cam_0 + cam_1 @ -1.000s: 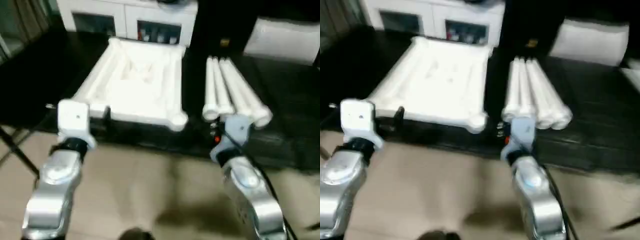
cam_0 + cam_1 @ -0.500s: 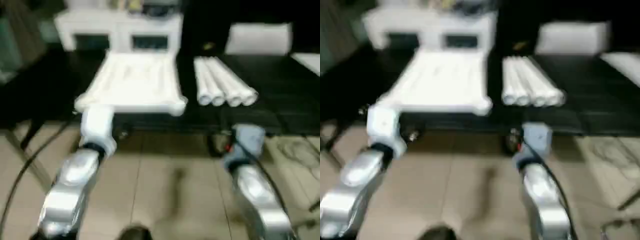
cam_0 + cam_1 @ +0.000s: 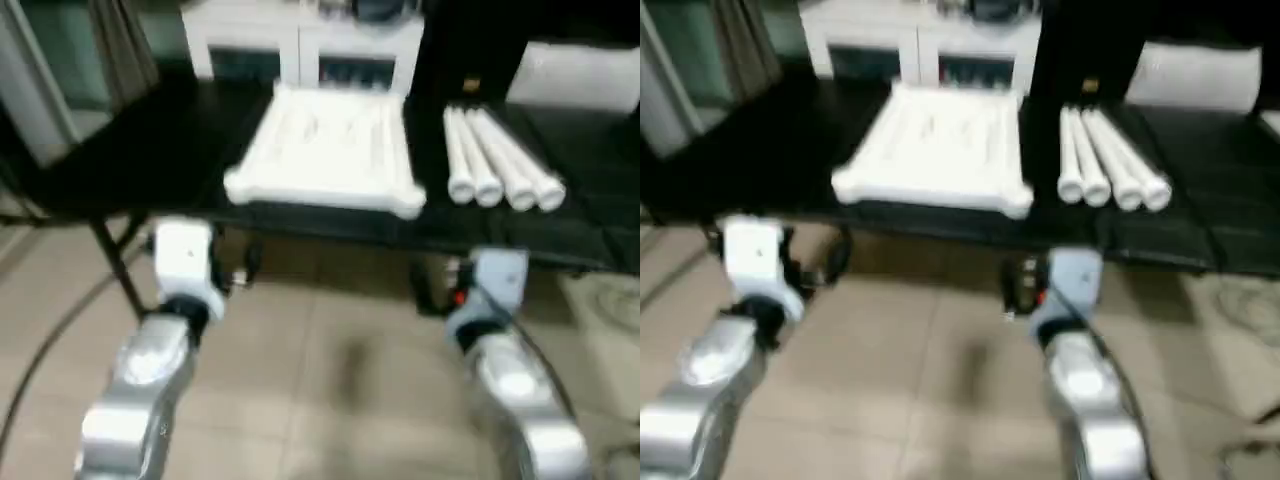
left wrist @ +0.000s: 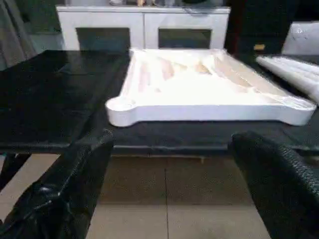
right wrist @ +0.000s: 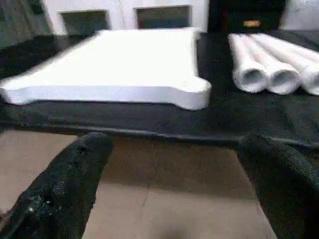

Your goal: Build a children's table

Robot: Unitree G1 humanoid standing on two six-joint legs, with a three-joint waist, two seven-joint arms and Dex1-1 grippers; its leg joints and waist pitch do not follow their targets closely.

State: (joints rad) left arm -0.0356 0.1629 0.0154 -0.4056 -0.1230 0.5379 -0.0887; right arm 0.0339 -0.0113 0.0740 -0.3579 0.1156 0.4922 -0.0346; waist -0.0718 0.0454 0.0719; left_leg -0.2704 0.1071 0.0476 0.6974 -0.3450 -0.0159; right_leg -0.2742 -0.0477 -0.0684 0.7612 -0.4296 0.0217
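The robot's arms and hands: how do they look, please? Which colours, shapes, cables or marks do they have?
Both forearms are rounded, shiny silver shells. Each ends in a black collar and a boxy wrist block, white on the left arm, pale grey-blue on the right arm. A small red mark and dark cables sit beside the right block. The left hand and right hand each have two thick black fingers with a rough, textured surface.

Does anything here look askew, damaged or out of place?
Nothing stands out. The tabletop lies flat, underside up, on the black table; the four legs lie side by side beside it, apart from it.
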